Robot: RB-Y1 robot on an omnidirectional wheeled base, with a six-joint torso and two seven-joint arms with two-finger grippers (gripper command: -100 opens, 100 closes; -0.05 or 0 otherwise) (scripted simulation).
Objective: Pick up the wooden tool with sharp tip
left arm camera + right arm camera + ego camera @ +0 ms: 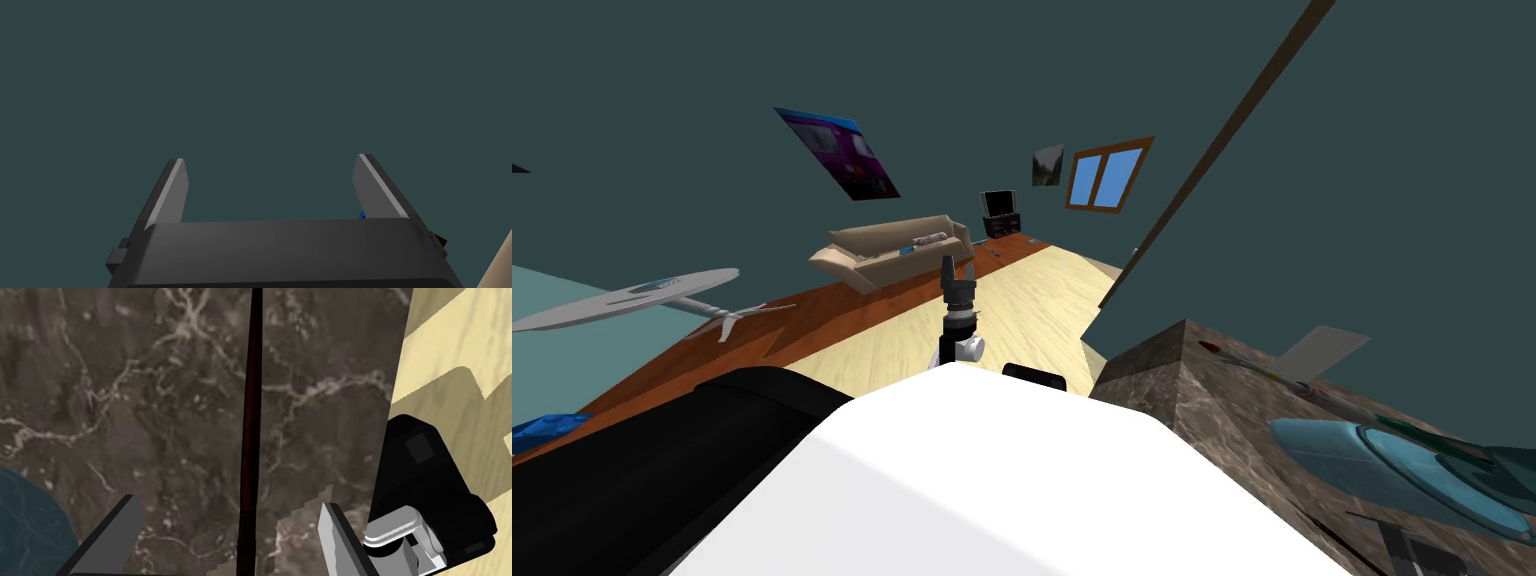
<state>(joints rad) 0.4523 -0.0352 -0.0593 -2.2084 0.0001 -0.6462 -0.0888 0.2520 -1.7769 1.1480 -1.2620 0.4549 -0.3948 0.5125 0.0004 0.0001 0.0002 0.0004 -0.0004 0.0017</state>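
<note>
Currently one slender, dark red-brown tool (250,413) lies flat on the single brown marbled bench (125,388). It runs lengthwise between the two fingers of the right gripper (228,503), which stand apart, one on each side of it, and do not touch it. One dark teal object (25,528) rests on the bench beyond one finger, and the pale wood floor (460,338) shows past the bench edge beyond the other. The left gripper (271,157) faces a teal wall (250,75), its two fingers spread wide.

Brown marble counter (125,388): thin dark stick (250,413) lying flat, teal object (25,523) near it.
</note>
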